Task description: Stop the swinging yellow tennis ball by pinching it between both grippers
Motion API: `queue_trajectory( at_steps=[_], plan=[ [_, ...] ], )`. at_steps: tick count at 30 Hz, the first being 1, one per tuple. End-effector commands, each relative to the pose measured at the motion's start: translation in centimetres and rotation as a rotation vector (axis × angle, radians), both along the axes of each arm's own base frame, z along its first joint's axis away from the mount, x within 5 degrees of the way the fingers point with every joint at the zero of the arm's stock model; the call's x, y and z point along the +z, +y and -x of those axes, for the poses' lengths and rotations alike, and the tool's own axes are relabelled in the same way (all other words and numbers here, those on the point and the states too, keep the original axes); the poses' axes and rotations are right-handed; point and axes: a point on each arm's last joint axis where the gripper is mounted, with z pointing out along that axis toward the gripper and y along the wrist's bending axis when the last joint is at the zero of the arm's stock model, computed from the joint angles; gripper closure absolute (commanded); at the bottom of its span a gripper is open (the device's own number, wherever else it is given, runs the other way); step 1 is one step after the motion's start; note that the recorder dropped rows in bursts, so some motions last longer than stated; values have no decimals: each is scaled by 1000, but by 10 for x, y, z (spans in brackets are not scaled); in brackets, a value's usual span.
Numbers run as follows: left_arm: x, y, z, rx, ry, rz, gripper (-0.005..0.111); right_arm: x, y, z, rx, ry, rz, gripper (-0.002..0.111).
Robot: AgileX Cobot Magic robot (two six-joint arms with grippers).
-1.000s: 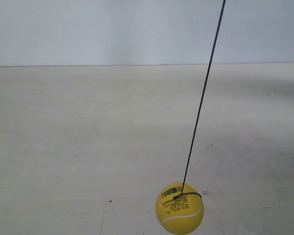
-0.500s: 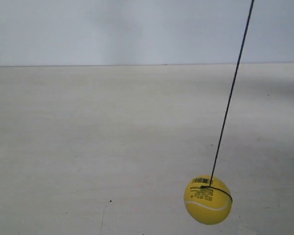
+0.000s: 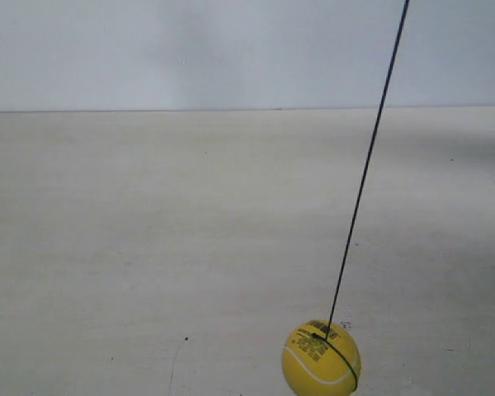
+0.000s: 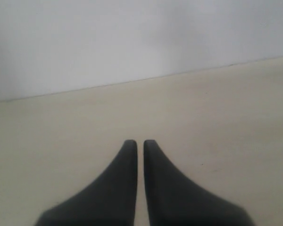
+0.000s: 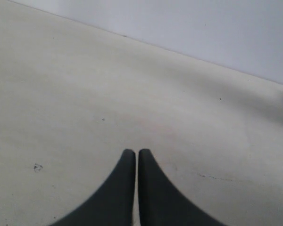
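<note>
The yellow tennis ball (image 3: 321,360) hangs on a thin dark string (image 3: 367,169) low in the exterior view, right of centre, its white seam and barcode sticker showing. Neither arm appears in that view. In the left wrist view my left gripper (image 4: 137,142) is shut, its two black fingers side by side with only a thin slit between them and nothing held. The right wrist view shows my right gripper (image 5: 133,151) the same way, shut and empty. The ball is out of sight in both wrist views.
A pale, lightly speckled tabletop (image 3: 148,247) spreads under the ball and meets a plain light wall (image 3: 190,49) at the back. Small dark specks (image 5: 37,166) mark the table's surface in the right wrist view.
The ball swung to the right of the exterior view, then came back to the left and slightly lower. The string shifted with it, its tilt nearly the same.
</note>
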Motion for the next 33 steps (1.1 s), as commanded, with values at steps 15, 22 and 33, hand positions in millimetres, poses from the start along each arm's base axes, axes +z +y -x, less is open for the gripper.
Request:
queue_trajectory(
  at_steps=[15,22,33],
  plan=[
    [-6,2,1,44,56,24,102,1,0,0,-6,-9,1,108],
    [-6,2,1,45,53,22,102,1,0,0,-6,-9,1,108],
    [-6,2,1,45,53,22,102,1,0,0,-6,-9,1,108]
  ],
)
